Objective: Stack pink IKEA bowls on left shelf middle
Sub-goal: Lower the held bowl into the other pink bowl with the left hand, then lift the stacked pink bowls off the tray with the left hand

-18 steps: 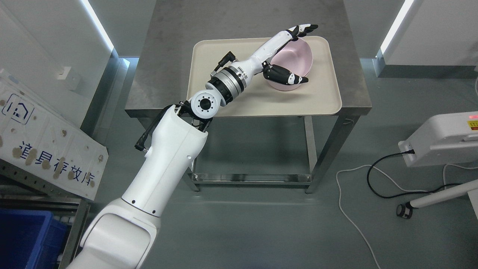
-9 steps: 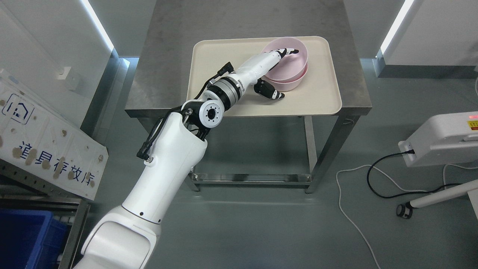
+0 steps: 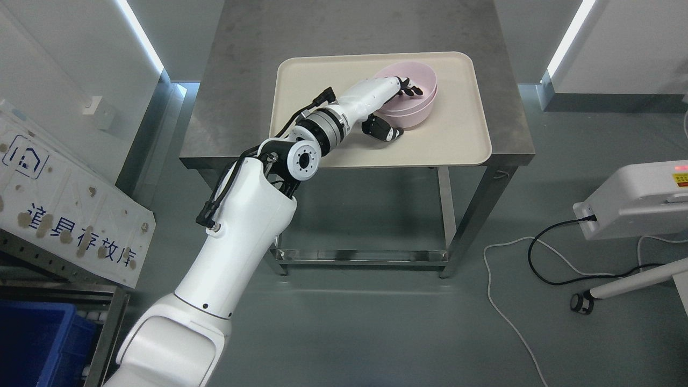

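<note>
On the grey steel table [image 3: 242,107] we see a cream plastic tray [image 3: 457,134], and in its far right part sit the round pink plastic bowls [image 3: 414,107], one nested in the other. Our left hand [image 3: 384,105] reaches them from the lower left: its dark-tipped fingers [image 3: 408,88] curl over the near rim into the top bowl, while the thumb [image 3: 384,131] presses the outer wall, so the hand is clamped on the rim.
</note>
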